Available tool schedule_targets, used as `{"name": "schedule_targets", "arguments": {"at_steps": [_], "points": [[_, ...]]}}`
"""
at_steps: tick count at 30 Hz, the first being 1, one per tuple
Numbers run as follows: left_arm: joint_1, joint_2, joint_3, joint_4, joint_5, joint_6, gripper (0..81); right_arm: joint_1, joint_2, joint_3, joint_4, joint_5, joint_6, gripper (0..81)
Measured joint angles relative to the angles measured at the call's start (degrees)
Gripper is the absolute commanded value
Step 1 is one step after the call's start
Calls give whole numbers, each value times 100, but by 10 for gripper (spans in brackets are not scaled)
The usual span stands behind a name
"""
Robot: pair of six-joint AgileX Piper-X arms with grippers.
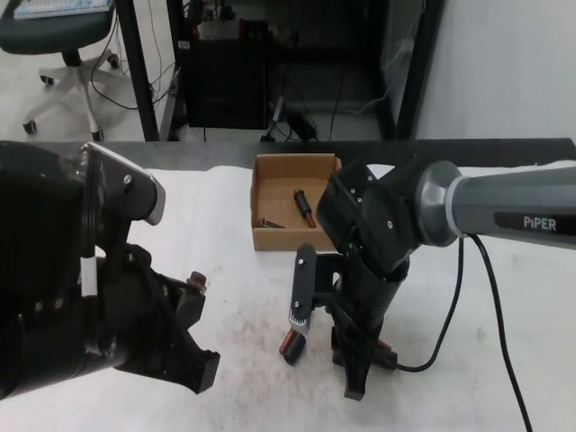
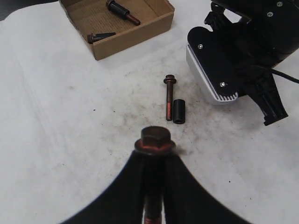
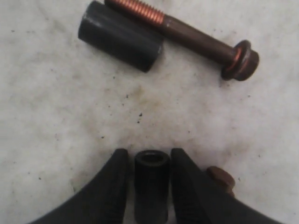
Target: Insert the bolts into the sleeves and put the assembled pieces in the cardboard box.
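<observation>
Left hand (image 2: pixel 155 158) and right hand (image 3: pixel 150 161) clamped

A white cloth (image 1: pixel 225 234) covers the bench, marked with brownish smudges (image 2: pixel 117 119) and small dark specks; the bench's dark edge (image 1: pixel 468 148) runs along the cloth's far side; beyond it an office chair (image 1: pixel 45 36) stands on a wheeled base on the pale floor (image 1: pixel 54 112); a black cabinet (image 1: pixel 229 85) sits beside a dark upright post (image 1: pixel 135 72), with cables (image 1: pixel 292 121) trailing near it.
</observation>
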Motion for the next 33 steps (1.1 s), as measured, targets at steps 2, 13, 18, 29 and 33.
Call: {"name": "schedule_targets", "arguments": {"at_steps": [2, 13, 18, 29, 33], "points": [[0, 0, 0, 0, 0, 0, 2, 6, 0, 0, 0, -11, 0, 301], [0, 0, 0, 0, 0, 0, 2, 6, 0, 0, 158, 302, 0, 301], [0, 0, 0, 0, 0, 0, 2, 6, 0, 0, 213, 410, 0, 300], [0, 0, 0, 0, 0, 0, 2, 6, 0, 0, 278, 442, 267, 4], [0, 0, 0, 0, 0, 0, 2, 6, 0, 0, 278, 442, 352, 2]]}}
